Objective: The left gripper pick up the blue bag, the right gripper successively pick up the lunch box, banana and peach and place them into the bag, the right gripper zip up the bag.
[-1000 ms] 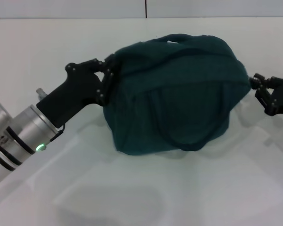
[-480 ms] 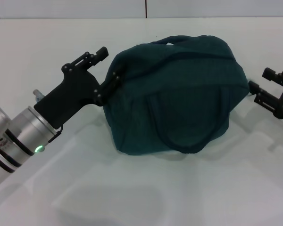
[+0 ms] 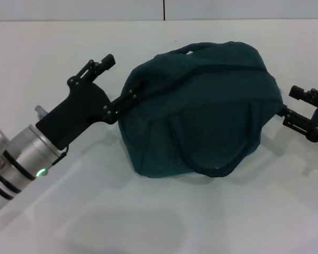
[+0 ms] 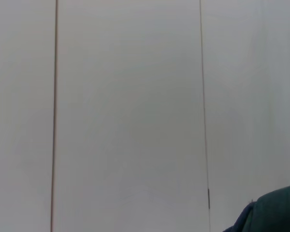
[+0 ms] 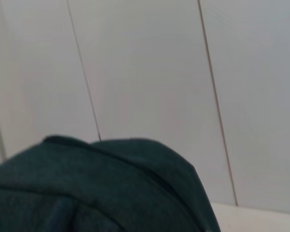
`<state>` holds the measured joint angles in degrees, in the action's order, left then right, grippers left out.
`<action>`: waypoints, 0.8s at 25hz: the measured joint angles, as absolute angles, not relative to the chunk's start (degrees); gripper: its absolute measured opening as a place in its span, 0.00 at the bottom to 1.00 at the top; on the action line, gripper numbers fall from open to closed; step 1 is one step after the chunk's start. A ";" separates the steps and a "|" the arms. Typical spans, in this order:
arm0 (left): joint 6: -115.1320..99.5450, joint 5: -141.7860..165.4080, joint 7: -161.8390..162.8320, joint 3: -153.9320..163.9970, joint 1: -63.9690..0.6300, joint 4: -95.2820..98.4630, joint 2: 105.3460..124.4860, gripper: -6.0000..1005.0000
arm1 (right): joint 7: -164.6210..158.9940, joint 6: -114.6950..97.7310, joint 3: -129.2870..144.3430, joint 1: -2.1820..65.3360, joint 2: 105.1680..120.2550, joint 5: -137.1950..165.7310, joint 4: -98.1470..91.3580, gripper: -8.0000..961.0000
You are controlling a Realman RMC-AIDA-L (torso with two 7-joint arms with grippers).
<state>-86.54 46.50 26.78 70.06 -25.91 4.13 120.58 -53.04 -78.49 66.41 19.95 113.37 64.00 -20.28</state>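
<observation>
Dark teal bag (image 3: 199,111) sits between the spread left end effector (image 3: 118,79) and spread right end effector (image 3: 297,108).

You have the dark teal bag (image 3: 199,114) sitting bulged and rounded on the white table, its top seam drawn closed, one handle looped at the top and another draped across its front.

Left gripper (image 3: 116,79) extends from lower left, fingers spread, one tip apparently touching the bag (image 3: 201,106). Right gripper (image 3: 299,106) enters from the right, fingers parted, just beside it.
</observation>
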 joint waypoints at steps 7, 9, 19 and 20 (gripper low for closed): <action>-93.24 44.94 26.81 69.79 -22.91 4.58 120.30 0.81 | -52.97 -86.51 66.19 17.26 113.81 63.65 -24.26 0.66; -95.83 44.87 26.81 69.93 -22.33 4.55 120.16 0.81 | -52.93 -89.41 66.18 17.17 113.69 63.64 -24.38 0.66; -105.65 52.27 24.59 70.42 -19.75 4.84 119.99 0.81 | -51.18 -100.60 66.24 18.51 114.62 63.95 -24.43 0.66; -105.75 52.88 23.79 70.42 -19.71 4.76 120.03 0.81 | -49.96 -101.41 66.39 18.64 114.93 63.79 -24.39 0.66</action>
<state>-105.75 52.88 23.79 70.42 -19.71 4.76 120.03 -49.96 -101.41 66.39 18.64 114.93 63.79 -24.39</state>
